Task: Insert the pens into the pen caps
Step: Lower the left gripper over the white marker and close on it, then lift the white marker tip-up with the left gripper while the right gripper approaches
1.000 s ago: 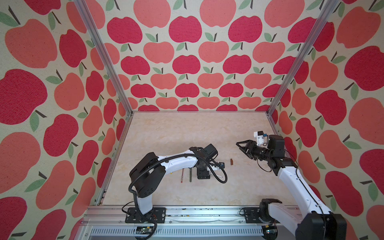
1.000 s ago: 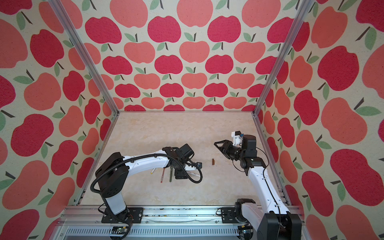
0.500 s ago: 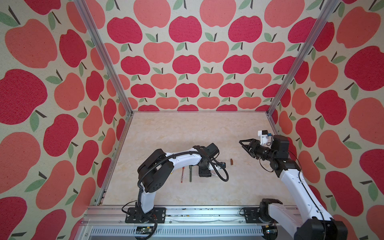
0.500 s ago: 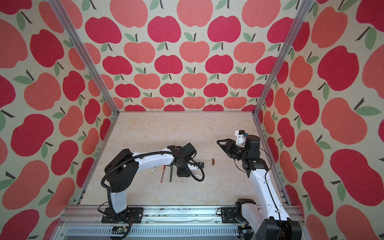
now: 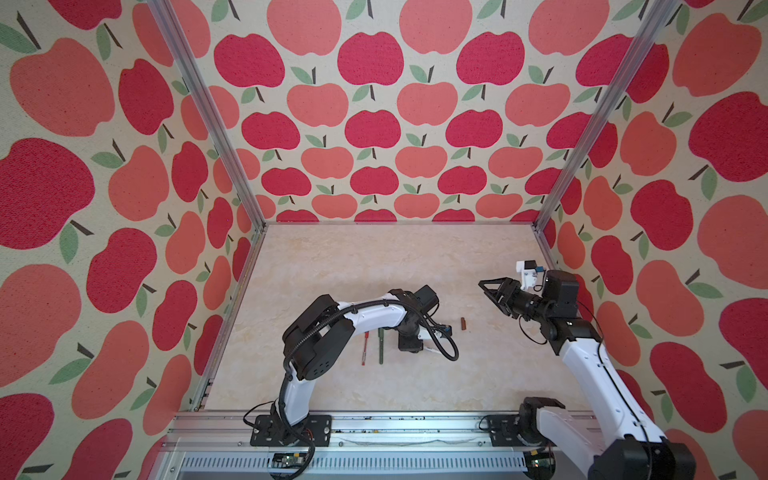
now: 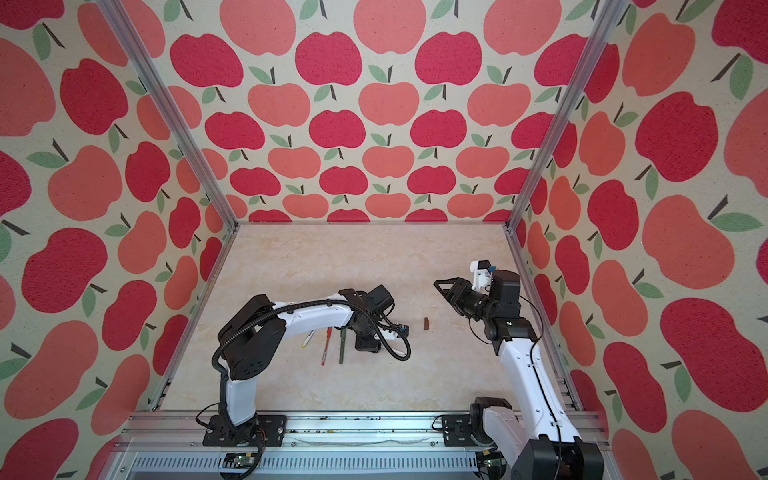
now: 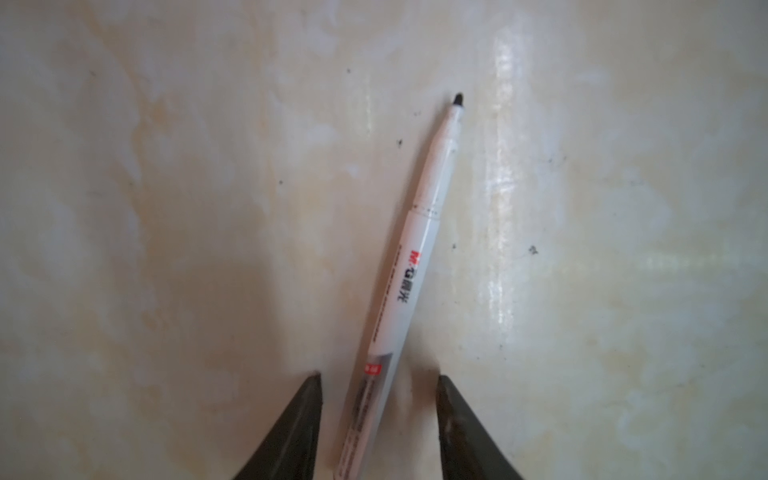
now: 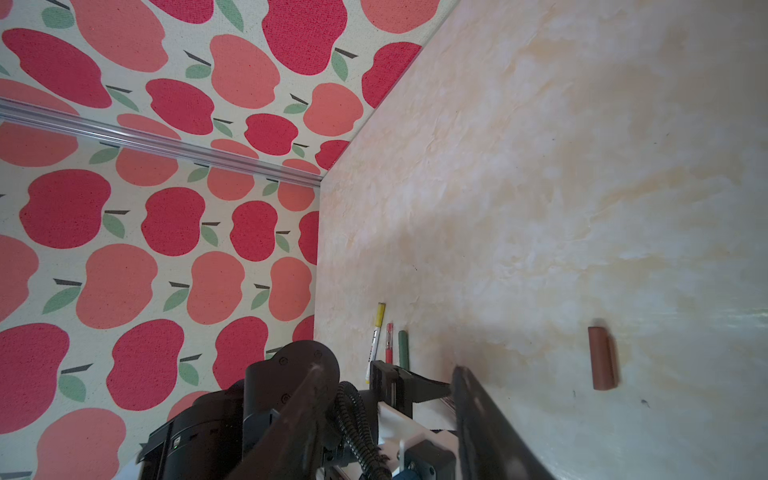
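Left fingers [image 7: 303, 424] stand apart on either side of the rear end of the white pen with the dark tip [image 7: 419, 257], which lies flat on the bench [image 5: 374, 266]. A gap shows on both sides of the barrel, so nothing is gripped yet. Right fingers [image 8: 473, 419] are spread too and hold nothing, raised off the bench well to the right of the other arm. The brown cap [image 5: 464, 324] lies on its side, alone on the bench between the two arms and apart from every pen.

Three other pens lie side by side just left of the left arm's wrist: the white pen with the yellow end [image 6: 308, 339], the red pen [image 6: 326, 348] and the dark green pen [image 6: 342, 347]. In the right wrist view each seems to carry its cap at the far end, and no loose cap other than the brown one shows anywhere. I judge those three done, though they are too small to tell whether each cap is pushed fully home.

That leaves one pair, the dark-tipped pen and the brown cap. By my reading the step in hand is the pickup of this last pen. After that the cap has to be taken up, the bare tip lined up with its mouth, and the two pressed together
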You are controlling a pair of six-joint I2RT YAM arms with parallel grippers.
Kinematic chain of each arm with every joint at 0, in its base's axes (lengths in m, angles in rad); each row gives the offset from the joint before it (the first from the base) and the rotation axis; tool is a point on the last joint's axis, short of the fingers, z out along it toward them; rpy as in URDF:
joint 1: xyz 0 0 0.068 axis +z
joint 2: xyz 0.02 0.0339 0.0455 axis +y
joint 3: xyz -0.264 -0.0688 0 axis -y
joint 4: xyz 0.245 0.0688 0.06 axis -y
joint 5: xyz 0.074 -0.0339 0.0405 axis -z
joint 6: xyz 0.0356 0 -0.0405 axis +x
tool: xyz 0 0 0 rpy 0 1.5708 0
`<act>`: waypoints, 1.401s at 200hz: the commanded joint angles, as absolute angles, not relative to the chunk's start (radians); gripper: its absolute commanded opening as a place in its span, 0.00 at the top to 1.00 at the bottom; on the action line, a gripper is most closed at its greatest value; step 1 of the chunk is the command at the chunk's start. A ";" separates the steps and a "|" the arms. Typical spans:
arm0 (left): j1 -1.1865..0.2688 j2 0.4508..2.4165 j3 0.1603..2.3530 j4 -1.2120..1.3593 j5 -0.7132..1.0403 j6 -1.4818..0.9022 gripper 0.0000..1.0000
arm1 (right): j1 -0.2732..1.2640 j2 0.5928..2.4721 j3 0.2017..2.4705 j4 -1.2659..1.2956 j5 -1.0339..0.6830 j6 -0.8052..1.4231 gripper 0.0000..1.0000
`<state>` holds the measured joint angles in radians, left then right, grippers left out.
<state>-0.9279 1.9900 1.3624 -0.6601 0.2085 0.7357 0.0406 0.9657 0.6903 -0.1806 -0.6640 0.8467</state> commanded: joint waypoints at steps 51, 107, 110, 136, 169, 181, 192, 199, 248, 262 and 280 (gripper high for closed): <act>-0.950 2.061 1.411 -0.726 0.219 0.730 0.70 | 0.021 0.933 0.708 -0.208 -0.655 0.828 0.49; -0.951 2.035 1.395 -0.678 0.223 0.670 0.86 | 0.005 0.914 0.705 -0.216 -0.658 0.826 0.49; -0.951 2.031 1.391 -0.673 0.224 0.664 0.86 | 0.005 0.914 0.704 -0.217 -0.658 0.825 0.49; -0.948 1.977 1.339 -0.588 0.229 0.616 0.89 | 0.000 0.905 0.707 -0.222 -0.657 0.821 0.49; -0.932 1.905 1.263 -0.476 0.239 0.550 0.94 | 0.000 0.890 0.721 -0.246 -0.639 0.805 0.48; -0.927 1.885 1.240 -0.448 0.235 0.534 0.95 | 0.000 0.886 0.725 -0.257 -0.631 0.800 0.48; -0.921 1.868 1.220 -0.422 0.234 0.517 0.95 | 0.000 0.881 0.727 -0.262 -0.629 0.795 0.48; -0.918 1.857 1.207 -0.406 0.233 0.505 0.95 | 0.000 0.878 0.727 -0.264 -0.626 0.790 0.48; -0.893 1.768 1.129 -0.287 0.272 0.386 0.96 | 0.000 0.871 0.680 -0.195 -0.688 0.795 0.48; -0.876 1.738 1.109 -0.247 0.307 0.332 0.96 | 0.000 0.876 0.666 -0.151 -0.737 0.797 0.48; -0.853 1.704 1.096 -0.215 0.355 0.273 0.96 | 0.003 0.878 0.641 -0.096 -0.804 0.799 0.46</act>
